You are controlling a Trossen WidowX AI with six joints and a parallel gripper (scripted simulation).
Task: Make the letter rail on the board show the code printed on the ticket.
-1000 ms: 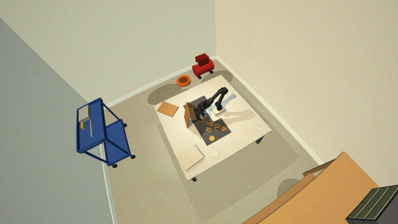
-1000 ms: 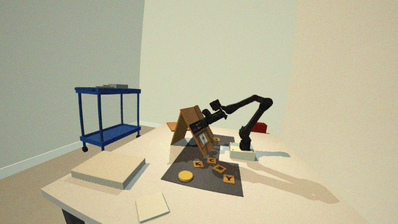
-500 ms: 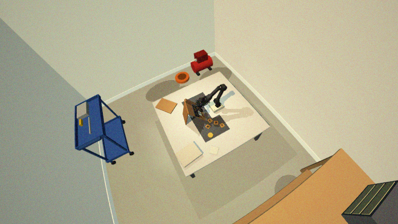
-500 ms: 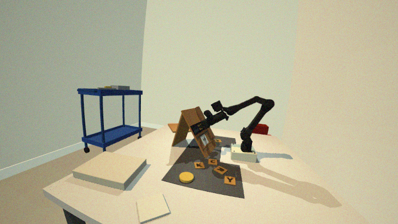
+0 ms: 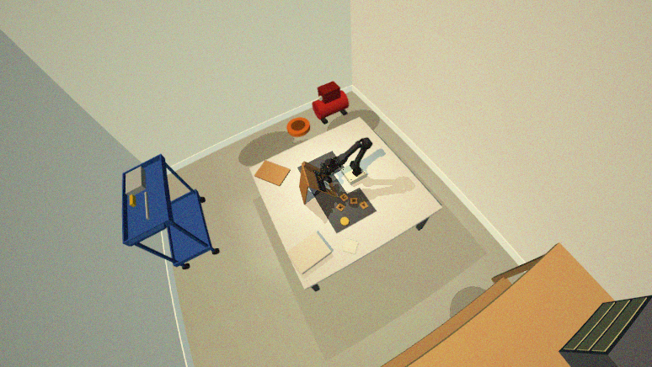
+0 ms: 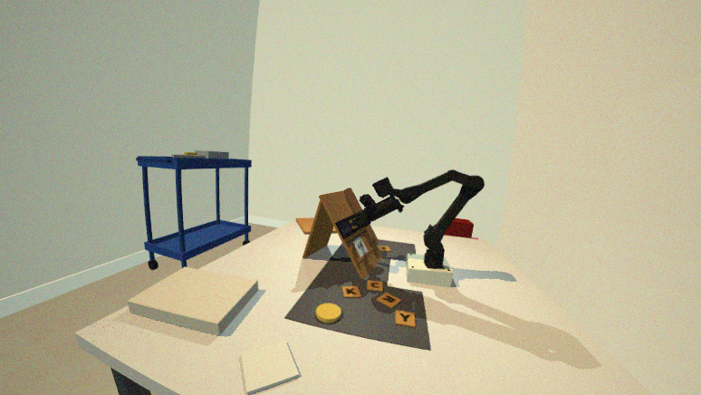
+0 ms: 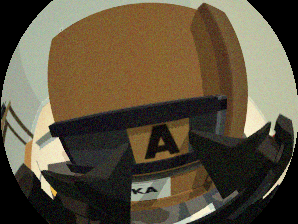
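The board point(image 7: 125, 60) point(image 6: 338, 208) leans like an easel, with the dark letter rail point(image 7: 100, 118) across its face. An orange A tile point(image 7: 172, 131) sits upright in the rail, and my gripper point(image 7: 160, 140) point(image 6: 352, 225) is shut on it, one finger at each side. The fingers hide parts of the rail. The ticket point(image 7: 164, 191) point(image 6: 360, 245) below is partly covered; "KA" shows in the wrist view. Tiles K point(image 6: 350, 291) point(image 5: 339, 207), C point(image 6: 374, 284) point(image 5: 344, 197), one resembling R point(image 6: 388, 299) point(image 5: 353, 200) and Y point(image 6: 405, 318) point(image 5: 363, 204) lie on the mat.
Another tile point(image 6: 384, 248) lies behind the board, its letter unclear. A yellow disc point(image 5: 344, 220) point(image 6: 328, 313) is on the dark mat point(image 6: 313, 313). A thick pale slab point(image 6: 193, 293), a thin pale square point(image 6: 269, 368) and an orange panel point(image 5: 272, 172) lie elsewhere on the counter.
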